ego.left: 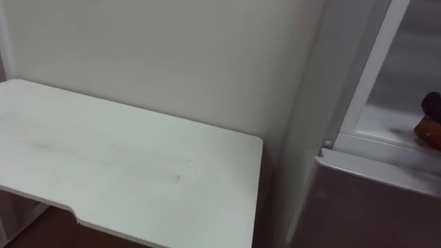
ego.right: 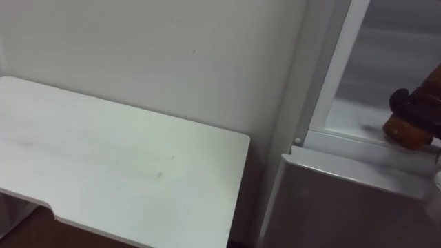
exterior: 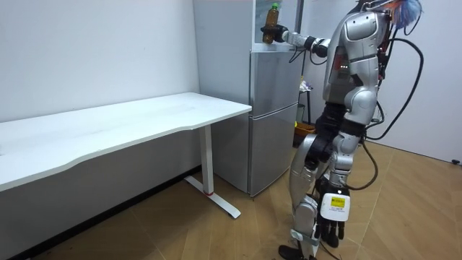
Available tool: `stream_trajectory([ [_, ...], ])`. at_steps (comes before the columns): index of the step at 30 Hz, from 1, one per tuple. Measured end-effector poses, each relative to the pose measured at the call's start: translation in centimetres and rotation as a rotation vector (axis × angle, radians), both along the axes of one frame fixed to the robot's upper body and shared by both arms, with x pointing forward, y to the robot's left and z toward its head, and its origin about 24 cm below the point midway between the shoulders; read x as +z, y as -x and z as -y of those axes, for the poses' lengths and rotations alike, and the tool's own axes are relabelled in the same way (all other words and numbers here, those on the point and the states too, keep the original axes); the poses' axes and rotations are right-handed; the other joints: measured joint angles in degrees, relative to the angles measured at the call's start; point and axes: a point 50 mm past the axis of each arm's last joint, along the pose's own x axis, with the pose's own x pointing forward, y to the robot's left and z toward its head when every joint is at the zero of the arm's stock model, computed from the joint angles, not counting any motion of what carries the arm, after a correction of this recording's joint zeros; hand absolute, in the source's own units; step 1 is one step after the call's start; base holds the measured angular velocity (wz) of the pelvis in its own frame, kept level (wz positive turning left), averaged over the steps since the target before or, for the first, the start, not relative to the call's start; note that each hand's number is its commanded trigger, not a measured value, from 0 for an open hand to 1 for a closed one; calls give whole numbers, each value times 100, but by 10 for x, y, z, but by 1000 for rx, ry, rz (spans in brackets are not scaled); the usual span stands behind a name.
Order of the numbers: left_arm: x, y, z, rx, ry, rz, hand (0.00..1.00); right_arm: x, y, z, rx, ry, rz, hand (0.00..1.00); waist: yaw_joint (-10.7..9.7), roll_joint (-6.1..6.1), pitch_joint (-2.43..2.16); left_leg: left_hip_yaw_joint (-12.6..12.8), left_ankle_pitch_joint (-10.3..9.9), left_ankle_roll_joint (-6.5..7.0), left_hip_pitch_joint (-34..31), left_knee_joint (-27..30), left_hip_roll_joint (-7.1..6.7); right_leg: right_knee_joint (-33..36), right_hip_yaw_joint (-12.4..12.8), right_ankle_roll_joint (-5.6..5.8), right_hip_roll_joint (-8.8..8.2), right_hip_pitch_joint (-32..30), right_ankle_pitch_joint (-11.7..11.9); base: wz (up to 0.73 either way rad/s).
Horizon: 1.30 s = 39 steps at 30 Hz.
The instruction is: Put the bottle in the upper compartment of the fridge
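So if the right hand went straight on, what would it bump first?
Probably the inner wall of the upper fridge. The right hand, shut on the bottle, points into it, and the shelf ahead looks free, though depth is unclear.

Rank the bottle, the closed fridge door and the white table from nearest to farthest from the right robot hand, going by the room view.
1. bottle: held in the right robot hand, inside the upper fridge compartment.
2. closed fridge door: just below the hand.
3. white table: lower down, towards the room view's left.
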Motion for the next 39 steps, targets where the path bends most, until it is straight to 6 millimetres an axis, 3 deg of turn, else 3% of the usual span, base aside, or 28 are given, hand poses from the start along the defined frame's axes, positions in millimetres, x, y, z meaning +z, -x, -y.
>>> stream_trajectory([
  [7,1,9,0,18,0,-17,0,1,-7,2,6,58,-67,100,112,-20,49,-14,5,-4,0,0,-1,-3,0,0,8,17,0,1],
  [13,2,11,-1,18,-4,-21,0,1,-13,5,10,70,-105,100,150,-66,50,-82,0,0,-80,88,-10,-4,-27,0,14,9,0,4],
  [14,2,11,-1,17,-4,-22,0,1,-13,5,10,71,-105,55,154,-66,50,-90,0,0,-89,95,-11,-4,-27,0,15,5,0,8],
  [15,3,12,-2,17,-7,-23,0,1,-13,5,10,74,-108,3,164,-65,50,-102,0,0,-94,97,-14,-4,-28,0,16,6,0,7],
  [16,3,12,-4,14,-10,-25,0,0,-13,6,9,75,-110,0,178,-58,54,-127,0,0,-98,114,-15,-4,-41,0,18,21,0,8],
  [26,8,4,-17,14,-52,-1,0,-6,-8,20,-27,112,-152,0,312,84,56,-314,-79,-9,-285,403,-21,-5,-191,0,36,66,0,12],
  [39,10,1,-23,-9,-62,-7,0,-24,-3,23,27,131,-243,0,351,129,44,-338,-131,30,-369,614,12,16,-174,-14,67,68,11,0],
])
